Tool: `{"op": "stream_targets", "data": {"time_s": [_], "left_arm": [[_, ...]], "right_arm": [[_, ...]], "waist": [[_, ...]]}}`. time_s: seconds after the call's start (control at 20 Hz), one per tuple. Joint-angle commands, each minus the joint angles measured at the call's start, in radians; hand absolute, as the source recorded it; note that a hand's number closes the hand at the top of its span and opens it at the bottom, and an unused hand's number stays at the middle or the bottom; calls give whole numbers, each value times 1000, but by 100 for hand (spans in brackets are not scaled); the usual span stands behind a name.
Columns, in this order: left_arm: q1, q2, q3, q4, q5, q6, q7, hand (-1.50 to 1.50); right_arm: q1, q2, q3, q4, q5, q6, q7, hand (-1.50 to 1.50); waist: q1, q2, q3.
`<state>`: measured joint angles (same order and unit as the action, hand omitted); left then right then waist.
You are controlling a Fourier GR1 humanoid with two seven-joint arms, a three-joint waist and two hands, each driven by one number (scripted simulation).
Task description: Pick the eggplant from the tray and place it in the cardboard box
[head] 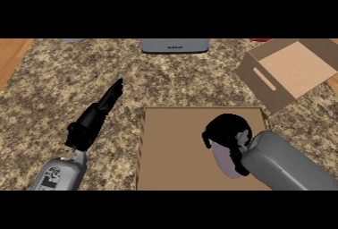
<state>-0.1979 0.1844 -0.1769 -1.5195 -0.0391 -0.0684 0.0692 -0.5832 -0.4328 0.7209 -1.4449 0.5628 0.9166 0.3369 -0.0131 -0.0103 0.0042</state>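
Note:
A flat brown tray (173, 147) lies on the counter at the lower middle. Over its right half my right hand (228, 130) curls round the eggplant (224, 164), whose pale purple body shows below the fingers beside my forearm. A bit of green stem peeks out at the hand's left edge. Most of the eggplant is hidden by the hand. The open cardboard box (292, 68) stands at the upper right, apart from the tray, its flaps spread. My left hand (99, 114) rests open to the left of the tray, fingers straight and pointing away.
A grey appliance (175, 45) stands at the far edge of the speckled stone counter. A wooden surface (12, 56) borders the counter at the far left. Bare counter lies between the tray and the box.

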Motion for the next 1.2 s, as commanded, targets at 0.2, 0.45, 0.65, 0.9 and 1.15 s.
{"op": "stream_targets", "data": {"time_s": [0.2,0.45,0.65,0.9,1.15], "left_arm": [[37,10,38,-17,12,23,4,0],[44,28,61,-25,26,13,-6,0],[41,29,53,-31,16,12,0,0],[37,17,38,-36,14,6,9,0],[30,21,43,-31,17,-10,6,0]], "right_arm": [[26,-284,-280,-194,4,-376,-369,150],[168,-421,-444,-172,11,-628,-646,150],[298,-507,-602,-92,-84,-748,-944,150],[440,-597,-814,44,-264,-744,-1297,150],[489,-698,-1039,232,-442,-599,-1456,150]], "waist": [[-74,-5,15],[-89,6,12],[-82,7,7],[-67,3,1],[-28,6,-3]]}}
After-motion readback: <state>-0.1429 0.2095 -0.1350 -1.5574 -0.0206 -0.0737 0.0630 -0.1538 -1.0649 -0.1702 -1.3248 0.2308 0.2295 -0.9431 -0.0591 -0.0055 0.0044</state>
